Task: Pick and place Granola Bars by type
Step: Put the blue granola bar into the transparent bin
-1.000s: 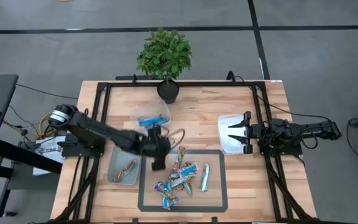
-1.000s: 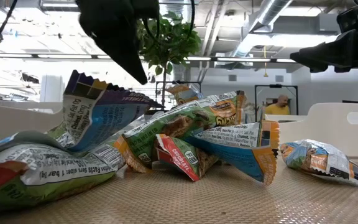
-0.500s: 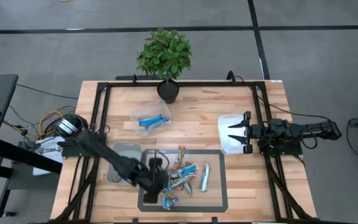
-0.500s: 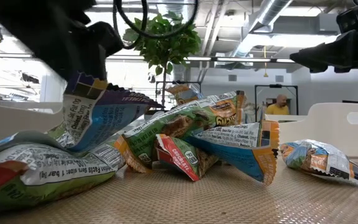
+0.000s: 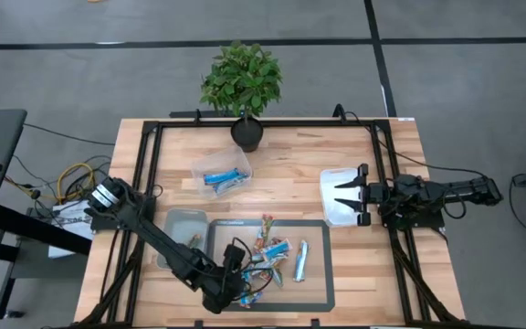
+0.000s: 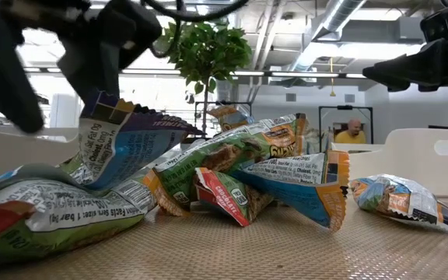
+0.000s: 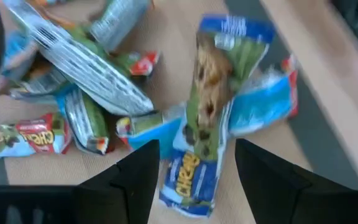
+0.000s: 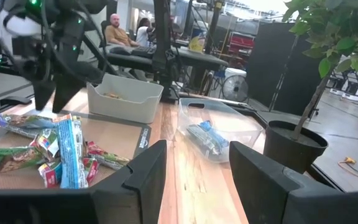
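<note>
Left gripper hangs with fingers apart over the pile of granola bars; right gripper, also apart, waits aside.

Wooden table bears mat, plant, seemingly three bins.

We find bare wood on the pale wooden counter along its right edge and near right corner. The heap of shiny wrapped granola bars crowds the dark-bordered grey mat toward the near edge, with the left gripper low over it, fingers apart. Toward the far edge stand a clear plastic bin and a black-potted green plant. The right gripper hangs open over the white bin.
</note>
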You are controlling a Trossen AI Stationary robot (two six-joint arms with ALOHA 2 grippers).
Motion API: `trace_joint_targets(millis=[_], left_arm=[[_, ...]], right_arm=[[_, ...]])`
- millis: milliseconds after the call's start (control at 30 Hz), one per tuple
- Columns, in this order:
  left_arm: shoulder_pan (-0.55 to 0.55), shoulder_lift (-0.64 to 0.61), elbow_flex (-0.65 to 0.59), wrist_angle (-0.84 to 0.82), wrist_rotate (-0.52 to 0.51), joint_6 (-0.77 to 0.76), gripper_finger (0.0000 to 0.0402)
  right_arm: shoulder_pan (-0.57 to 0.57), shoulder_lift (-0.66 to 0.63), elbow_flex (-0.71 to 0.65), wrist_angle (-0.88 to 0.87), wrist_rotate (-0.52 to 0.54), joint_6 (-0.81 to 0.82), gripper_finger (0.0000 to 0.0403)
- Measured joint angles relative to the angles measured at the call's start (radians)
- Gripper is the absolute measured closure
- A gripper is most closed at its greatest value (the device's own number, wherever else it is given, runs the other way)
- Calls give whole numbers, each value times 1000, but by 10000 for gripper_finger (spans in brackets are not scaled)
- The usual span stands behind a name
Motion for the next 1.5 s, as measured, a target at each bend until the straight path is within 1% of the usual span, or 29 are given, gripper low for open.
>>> trace_joint_targets(millis=[133,233,333,600,867,967,1200,1300,1400,1500], left_arm=[[0,43,0,78,16,47,198],[-1,47,-1,75,9,63,198],[2,52,-1,70,-5,54,198],[3,80,-1,90,38,34,198],[3,95,0,114,23,0,204],[3,95,0,118,24,-2,228],[6,95,-1,135,52,-7,318],[6,95,-1,135,56,-7,350],[6,92,-1,134,55,-7,370],[9,77,-1,128,47,-8,378]], right_arm=[[0,0,0,0,0,0,232],[0,0,0,0,0,0,232],[0,0,0,1,0,0,232],[0,0,0,0,0,0,232],[0,1,0,1,0,0,232],[0,0,0,1,0,0,232],[0,1,0,1,0,0,232],[0,1,0,1,0,0,232],[0,1,0,1,0,0,232],[0,1,0,1,0,0,232]])
